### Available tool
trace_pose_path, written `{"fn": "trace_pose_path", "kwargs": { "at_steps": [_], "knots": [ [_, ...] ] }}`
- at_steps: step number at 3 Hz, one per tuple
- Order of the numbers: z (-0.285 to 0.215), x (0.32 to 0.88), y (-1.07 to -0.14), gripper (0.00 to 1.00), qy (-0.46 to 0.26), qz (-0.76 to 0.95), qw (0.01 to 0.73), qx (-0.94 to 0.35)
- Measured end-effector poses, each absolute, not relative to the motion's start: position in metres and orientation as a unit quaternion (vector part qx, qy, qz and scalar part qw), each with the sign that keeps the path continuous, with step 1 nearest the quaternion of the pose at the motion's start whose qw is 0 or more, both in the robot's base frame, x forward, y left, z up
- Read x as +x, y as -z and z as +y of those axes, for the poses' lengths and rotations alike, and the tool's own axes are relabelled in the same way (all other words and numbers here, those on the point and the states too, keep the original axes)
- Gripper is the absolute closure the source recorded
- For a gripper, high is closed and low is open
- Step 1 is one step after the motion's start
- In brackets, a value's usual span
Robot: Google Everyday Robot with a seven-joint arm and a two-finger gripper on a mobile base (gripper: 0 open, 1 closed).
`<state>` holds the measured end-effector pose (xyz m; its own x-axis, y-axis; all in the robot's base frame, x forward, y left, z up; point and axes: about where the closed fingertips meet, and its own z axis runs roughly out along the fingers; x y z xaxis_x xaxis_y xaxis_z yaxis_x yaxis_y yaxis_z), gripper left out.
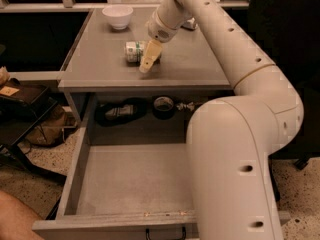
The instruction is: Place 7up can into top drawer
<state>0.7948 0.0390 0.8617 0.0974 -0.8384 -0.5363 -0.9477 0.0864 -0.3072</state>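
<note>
In the camera view, the 7up can (134, 51) lies on its side on the tabletop (195, 66), with its long axis running left to right; the gripper (149, 60) hangs at the can's right end, just beside it or touching it, I cannot say which; whether it is released or clenched I also cannot tell; the top drawer (130, 179) stands pulled out below, toward the camera; the can is not yet in it.

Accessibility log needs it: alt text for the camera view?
The gripper is at the right end of a 7up can lying on its side on a grey table. Below, the top drawer is open; a white bowl sits farther back.
</note>
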Motion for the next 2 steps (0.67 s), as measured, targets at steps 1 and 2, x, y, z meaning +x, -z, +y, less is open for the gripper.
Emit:
{"fn": "trace_pose_path", "kwargs": {
  "at_steps": [1,2],
  "knots": [
    [0.0533,0.7993,-0.8459,0.19,-0.105,0.66,0.304,-0.679],
    [0.0535,0.8003,-0.8458,0.42,-0.105,0.66,0.304,-0.678]
  ]
}}
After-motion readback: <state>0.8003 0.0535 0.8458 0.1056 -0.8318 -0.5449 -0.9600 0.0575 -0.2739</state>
